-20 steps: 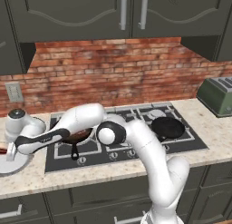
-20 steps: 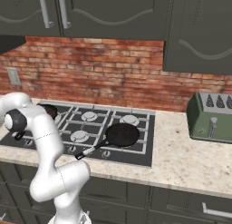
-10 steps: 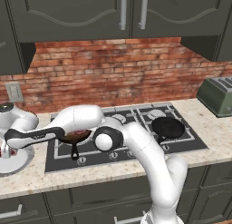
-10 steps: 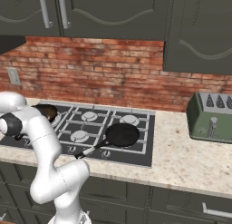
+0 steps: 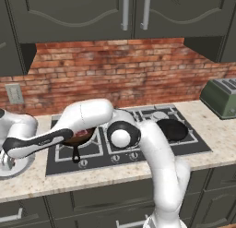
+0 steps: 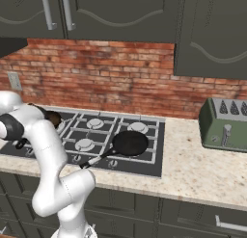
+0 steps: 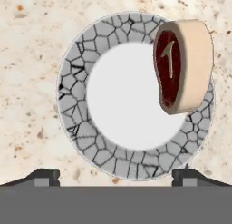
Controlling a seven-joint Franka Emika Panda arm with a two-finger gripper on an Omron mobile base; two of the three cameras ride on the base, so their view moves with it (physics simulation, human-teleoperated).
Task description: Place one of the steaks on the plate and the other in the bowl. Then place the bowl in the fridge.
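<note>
While the hand view shows a steak on the plate rim beyond released jaws, the left base view seemingly hides it.

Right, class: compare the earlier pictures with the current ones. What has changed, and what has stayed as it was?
The arm has swung further left over the counter, and the hand has opened, letting go of the steak, which now sits over the plate's rim in the hand view. The black frying pan, toaster and stove are unchanged.
</note>
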